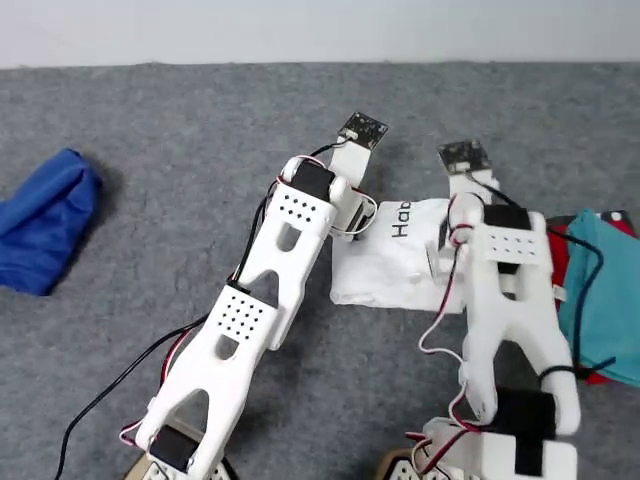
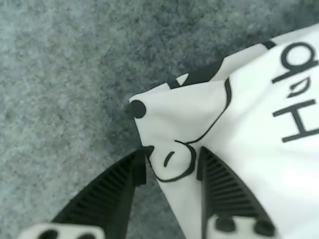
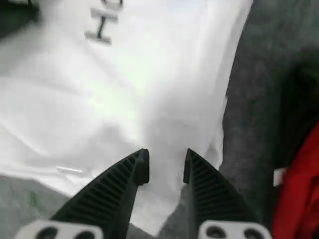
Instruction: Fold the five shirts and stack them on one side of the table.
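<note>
A white shirt (image 1: 390, 265) with black print lies partly folded on the grey table (image 1: 180, 150), between the two arms. My left gripper (image 1: 355, 215) is low at its left edge. In the left wrist view that gripper (image 2: 172, 167) is open, one finger on the white shirt (image 2: 239, 109) and the other on the carpet, with the shirt's corner between them. My right gripper (image 1: 445, 255) is at the shirt's right side. In the right wrist view it (image 3: 166, 167) is shut on a ridge of the white shirt (image 3: 124, 74).
A crumpled blue shirt (image 1: 45, 220) lies at the table's far left. At the right edge a teal shirt (image 1: 600, 290) rests on a red shirt (image 1: 622, 228), whose red cloth (image 3: 299, 199) is close to my right gripper. Bare grey table stretches across the middle left.
</note>
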You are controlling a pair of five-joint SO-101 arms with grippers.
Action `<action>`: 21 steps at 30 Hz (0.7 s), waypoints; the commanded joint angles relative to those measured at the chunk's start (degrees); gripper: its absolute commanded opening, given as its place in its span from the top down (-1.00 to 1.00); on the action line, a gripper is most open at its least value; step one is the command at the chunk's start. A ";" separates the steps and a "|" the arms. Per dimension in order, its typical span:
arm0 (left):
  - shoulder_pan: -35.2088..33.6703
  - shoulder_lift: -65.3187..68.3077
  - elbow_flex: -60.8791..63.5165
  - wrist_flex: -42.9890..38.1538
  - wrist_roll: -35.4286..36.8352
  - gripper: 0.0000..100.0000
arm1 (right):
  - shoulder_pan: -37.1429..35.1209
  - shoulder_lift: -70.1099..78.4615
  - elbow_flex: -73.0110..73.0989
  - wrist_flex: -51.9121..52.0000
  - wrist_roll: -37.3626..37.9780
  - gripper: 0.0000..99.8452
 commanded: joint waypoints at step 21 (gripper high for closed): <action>-0.09 -21.54 -3.30 2.11 -0.53 0.64 | 9.01 -25.01 -1.05 6.64 2.11 0.50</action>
